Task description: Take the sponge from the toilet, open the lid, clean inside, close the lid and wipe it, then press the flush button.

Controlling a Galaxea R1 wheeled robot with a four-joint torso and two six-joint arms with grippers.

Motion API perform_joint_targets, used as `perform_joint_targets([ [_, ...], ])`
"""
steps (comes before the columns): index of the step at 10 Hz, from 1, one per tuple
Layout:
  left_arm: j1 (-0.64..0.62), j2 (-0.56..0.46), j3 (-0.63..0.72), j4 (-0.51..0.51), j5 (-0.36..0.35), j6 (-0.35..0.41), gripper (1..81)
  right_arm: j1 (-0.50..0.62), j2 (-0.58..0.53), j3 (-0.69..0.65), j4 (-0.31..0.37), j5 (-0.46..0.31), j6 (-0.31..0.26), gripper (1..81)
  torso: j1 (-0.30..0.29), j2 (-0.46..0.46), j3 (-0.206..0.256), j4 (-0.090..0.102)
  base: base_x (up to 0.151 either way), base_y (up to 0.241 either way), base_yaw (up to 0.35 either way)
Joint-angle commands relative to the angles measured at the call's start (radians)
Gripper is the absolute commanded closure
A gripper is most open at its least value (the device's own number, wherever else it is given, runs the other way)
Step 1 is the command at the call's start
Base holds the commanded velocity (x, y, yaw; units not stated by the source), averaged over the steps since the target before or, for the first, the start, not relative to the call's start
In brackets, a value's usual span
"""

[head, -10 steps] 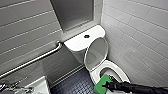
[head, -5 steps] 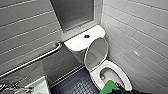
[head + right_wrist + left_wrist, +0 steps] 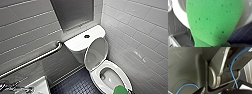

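Note:
The bright green sponge [image 3: 121,89] hangs at the front edge of the toilet bowl [image 3: 110,76], low in the head view. Up close in the right wrist view, the sponge [image 3: 214,21] hides the fingers of my right gripper, which is shut on it. The white oval lid [image 3: 96,53] stands raised, leaning back against the tank. On the white tank cover [image 3: 77,41] sits the small dark flush button [image 3: 86,36]. The seat ring [image 3: 96,77] lies down around the bowl. The left wrist view has my own dark body parts and blue cables, with nothing in that gripper.
A metal grab bar [image 3: 35,60] runs along the grey tiled wall to the left. A white container [image 3: 41,85] stands at the lower left. Dark blue floor tiles [image 3: 75,86] lie between it and the toilet. A white tiled wall [image 3: 140,37] stands close on the right.
The sponge has dropped lower and to the right in the head view, toward the bowl's front edge. The dark arm seen behind it a second ago has left the picture.

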Motion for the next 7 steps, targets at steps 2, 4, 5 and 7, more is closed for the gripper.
perform_joint_targets([
  [2,0.043,-0.019,0.017,0.008,0.076,0.004,1.0,-0.129,-0.173,0.007,-0.001,0.056,0.015,81.1,0.000,0.000,0.000,0.000,0.000,0.000,0.000],
  [4,0.043,-0.019,0.017,0.008,0.076,0.004,1.0,-0.273,-0.210,-0.047,-0.007,0.150,0.012,81.1,0.000,0.000,0.000,0.000,0.000,0.000,0.000],
  [5,0.042,-0.023,0.017,0.006,0.076,0.004,1.0,-0.341,-0.201,-0.053,-0.007,0.155,0.009,81.1,0.000,0.000,0.000,0.000,0.000,0.000,0.000],
  [7,0.035,-0.040,0.025,0.003,0.076,0.000,1.0,-0.533,-0.086,-0.180,-0.026,0.267,-0.055,81.1,0.000,0.000,0.000,0.000,0.000,0.000,0.000],
])
